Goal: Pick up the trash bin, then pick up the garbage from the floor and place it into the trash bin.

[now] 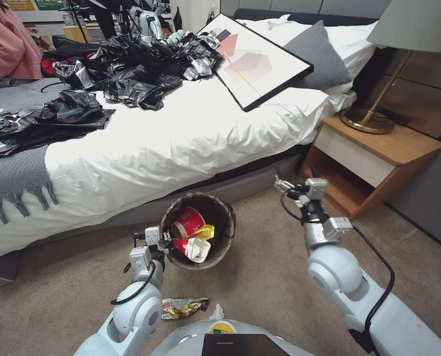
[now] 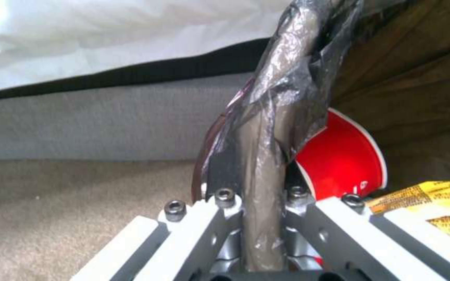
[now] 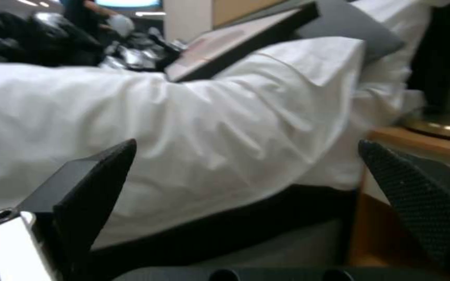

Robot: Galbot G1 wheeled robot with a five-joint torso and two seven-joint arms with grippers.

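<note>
A: Nearest the lens, bottom centre of head view: gold foil snack wrapper (image 1: 183, 307) flat on carpet (image 1: 260, 291), white tissue (image 1: 217, 313) just to its right. Both outside the bin.

B: Bin pos?

A: Trash bin (image 1: 200, 230) sits centre frame, low, close to the bed base (image 1: 260, 180). Dark brown liner (image 2: 282, 105) folded over rim. Inside: red-and-white paper cup (image 1: 187, 221) lying on its side, yellow wrapper (image 1: 204, 232) touching it, a second crumpled red-and-white cup (image 1: 193, 247) nearer the rim.

B: L gripper?

A: Left gripper (image 1: 165, 242) at the bin's left rim. In left wrist view the fingers (image 2: 225, 171) are closed tight on the rim w/ liner pinched between; red cup (image 2: 342, 160) just beyond on the inner side.

B: R gripper?

A: Right gripper (image 1: 282, 184) centre-right of head view, raised above carpet between bed corner and nightstand (image 1: 378, 158). In right wrist view the black finger pads (image 3: 418, 191) are spread wide, nothing between them; white duvet (image 3: 183, 128) behind.

B: Other?

A: Black-and-silver plastic bags (image 1: 131, 69) piled upper left on bed, framed picture (image 1: 255, 62) top centre, brass lamp base (image 1: 366, 120) on nightstand.
</note>
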